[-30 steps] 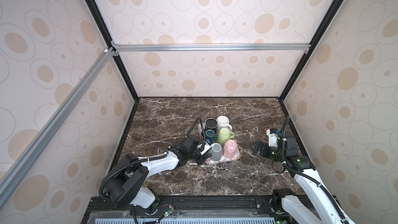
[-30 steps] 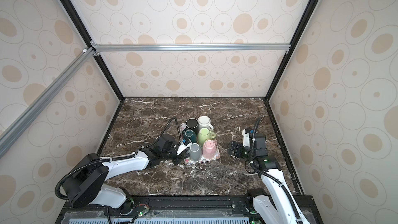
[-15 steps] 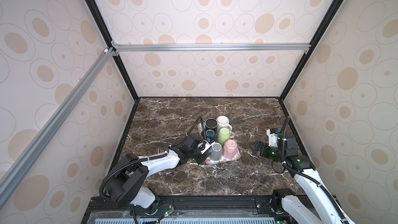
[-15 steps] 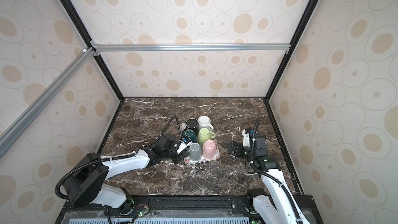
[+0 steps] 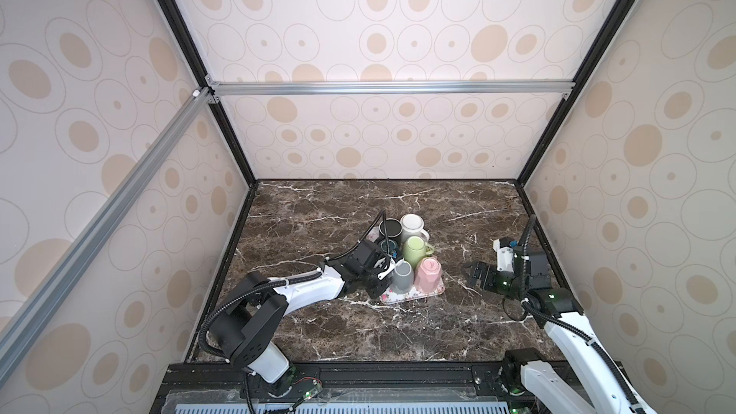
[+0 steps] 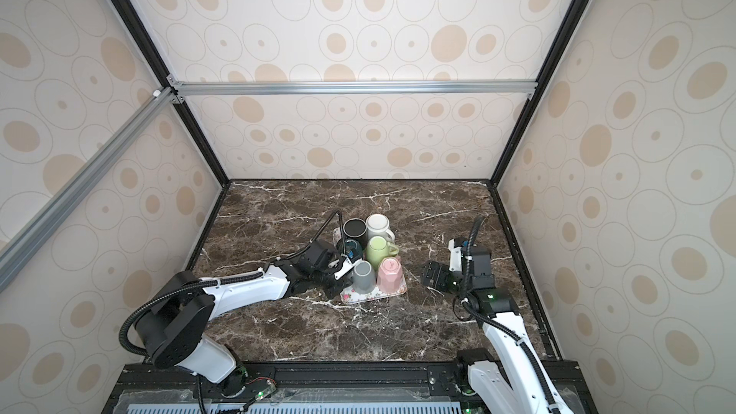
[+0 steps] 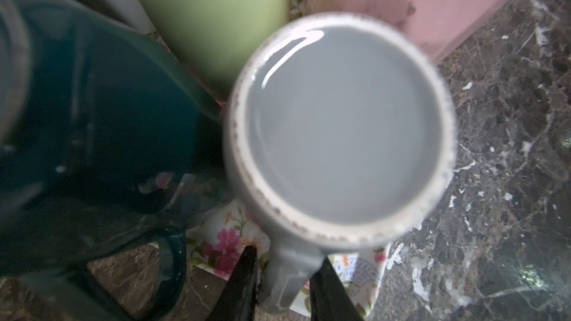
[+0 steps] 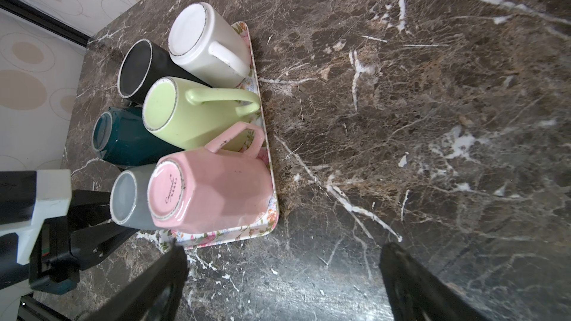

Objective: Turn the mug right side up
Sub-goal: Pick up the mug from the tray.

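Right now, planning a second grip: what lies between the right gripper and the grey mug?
Bare marble, then the pink mug on the tray beside the grey mug, in both top views.

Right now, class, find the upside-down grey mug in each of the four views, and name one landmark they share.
In a top view: grey mug below centre, on the floral tray's near corner.
In a top view: same corner, below centre.
Left wrist: its upturned base fills the middle.
Right wrist: half hidden by the pink mug.
Shared landmark: the pink mug beside it.
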{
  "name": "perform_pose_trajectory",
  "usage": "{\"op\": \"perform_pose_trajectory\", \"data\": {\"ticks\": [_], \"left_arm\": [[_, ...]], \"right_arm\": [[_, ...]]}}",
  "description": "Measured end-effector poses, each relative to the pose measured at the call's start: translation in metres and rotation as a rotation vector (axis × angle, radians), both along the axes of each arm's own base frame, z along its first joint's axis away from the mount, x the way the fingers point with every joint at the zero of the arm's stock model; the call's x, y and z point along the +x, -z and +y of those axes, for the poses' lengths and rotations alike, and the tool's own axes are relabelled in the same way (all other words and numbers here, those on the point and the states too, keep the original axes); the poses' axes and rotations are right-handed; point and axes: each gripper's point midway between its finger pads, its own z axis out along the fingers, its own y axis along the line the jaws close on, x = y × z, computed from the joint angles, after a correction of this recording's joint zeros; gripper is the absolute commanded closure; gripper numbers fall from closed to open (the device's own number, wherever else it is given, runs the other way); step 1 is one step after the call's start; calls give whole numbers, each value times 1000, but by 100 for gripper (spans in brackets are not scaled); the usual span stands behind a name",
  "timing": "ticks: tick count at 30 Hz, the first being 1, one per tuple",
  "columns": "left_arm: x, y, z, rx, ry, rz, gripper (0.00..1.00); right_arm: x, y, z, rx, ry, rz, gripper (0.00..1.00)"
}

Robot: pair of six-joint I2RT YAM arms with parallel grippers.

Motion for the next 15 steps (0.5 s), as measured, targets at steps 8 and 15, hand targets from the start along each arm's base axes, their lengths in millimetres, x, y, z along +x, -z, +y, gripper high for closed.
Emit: {"op": "perform_pose_trajectory", "data": {"ticks": [8, 15], "left_arm": [[4, -9, -1, 34, 0, -10, 67], [9, -14, -1, 68, -6, -16, 68]], "right_arm": [[-2, 4, -1, -4, 2, 13, 0], [-3, 6, -2, -10, 4, 17, 0]]}}
